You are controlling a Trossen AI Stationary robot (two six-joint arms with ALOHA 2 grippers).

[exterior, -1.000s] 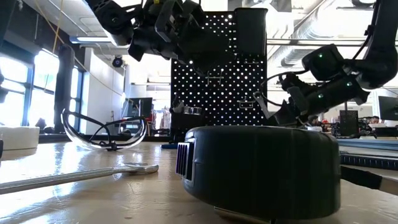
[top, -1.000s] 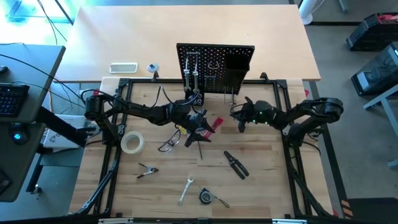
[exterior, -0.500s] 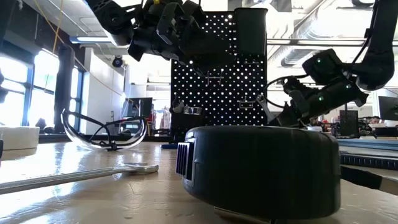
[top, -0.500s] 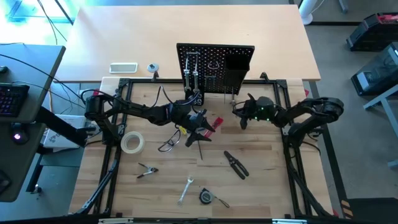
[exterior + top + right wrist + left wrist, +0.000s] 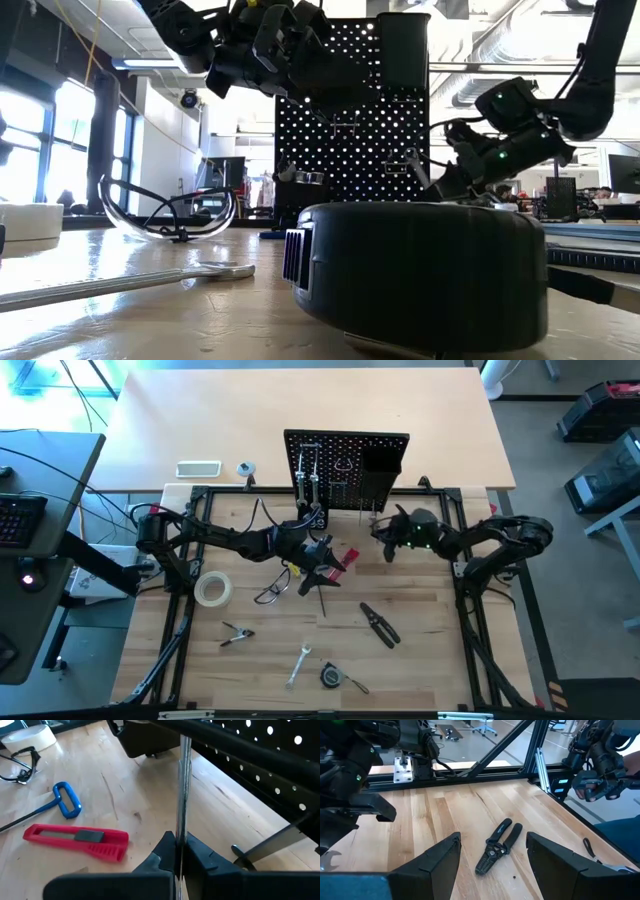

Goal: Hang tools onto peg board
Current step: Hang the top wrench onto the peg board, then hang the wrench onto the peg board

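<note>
Clamped between the fingers of the right gripper (image 5: 179,854) is a thin silver wrench (image 5: 184,795), seen edge-on in the right wrist view and held just in front of the foot of the peg board (image 5: 346,468); in the high view this gripper (image 5: 384,542) is placed close below the board's black bin (image 5: 379,470). The left gripper (image 5: 492,852) is held with its jaws spread and nothing between them, above the middle of the table (image 5: 420,630), near the board's left half. A couple of tools can be made out already hanging on the hooks at the board's left side (image 5: 307,480), so a start is judged to have been made, but most of the work is left. Lying loose on the table are the black-handled pliers (image 5: 379,623), the red-handled tool (image 5: 76,839), the blue-handled hex key (image 5: 55,806), the clear glasses (image 5: 270,591), the pale tape roll (image 5: 212,589), a small clamp-like tool (image 5: 236,634), another silver wrench (image 5: 298,665) and a dark tape measure (image 5: 331,676). No brand, label or writing can be read on any tool, on the board or on either arm.
</note>
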